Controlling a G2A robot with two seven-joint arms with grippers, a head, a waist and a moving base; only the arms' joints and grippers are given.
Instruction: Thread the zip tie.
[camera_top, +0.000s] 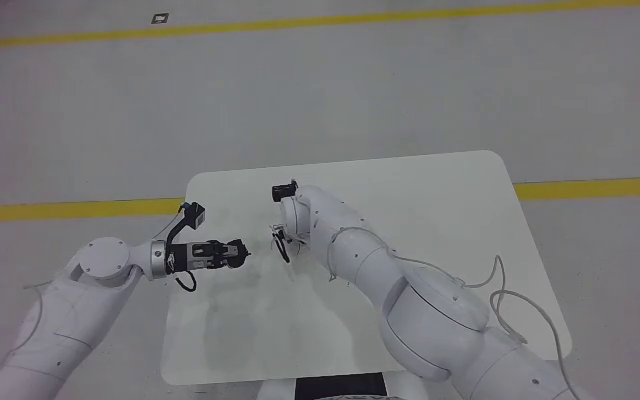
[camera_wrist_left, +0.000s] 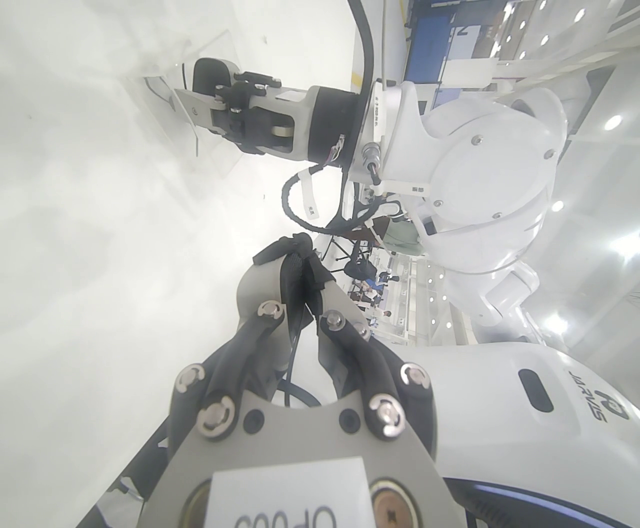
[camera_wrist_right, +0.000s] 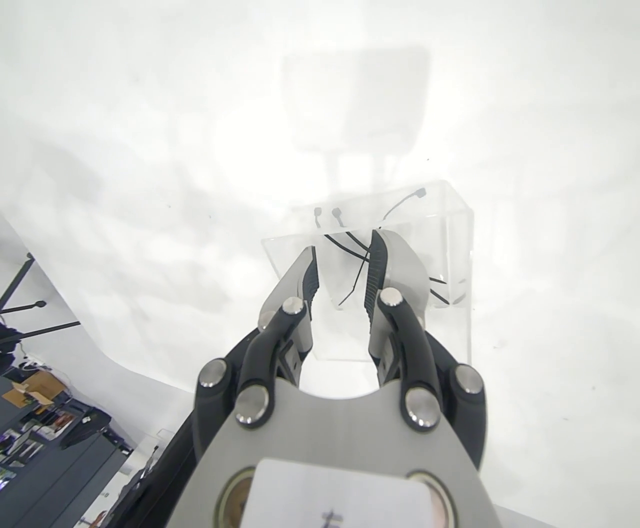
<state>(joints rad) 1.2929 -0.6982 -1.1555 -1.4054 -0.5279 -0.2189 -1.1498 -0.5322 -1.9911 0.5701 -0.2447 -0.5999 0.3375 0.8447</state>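
Top view: the white table (camera_top: 450, 200) carries both arms, the left one coming in from the left edge and the right one from the lower right, their tips near each other over the left half of the table but not touching. The left pincer (camera_top: 243, 252) lies level and points toward the right arm. In the left wrist view its fingers (camera_wrist_left: 270, 280) are pressed together, and a thin black strap, apparently a zip tie (camera_wrist_left: 295, 340), runs out from between the pads back toward the wrist and curls into a loop there; how much of it sticks out past the tips cannot be made out. The right pincer (camera_wrist_right: 345, 260) is open, its two ribbed pads well apart, and it hangs directly over a clear plastic box (camera_wrist_right: 450, 260) that stands on the table. Inside the box lie several loose zip ties (camera_wrist_right: 350, 245), black and crossing one another, with their small square heads toward the far wall. One strap shows in the gap between the right pincer's pads; whether a pad touches it cannot be told. The left wrist view shows the right pincer from the side, its tips at the box's open top.
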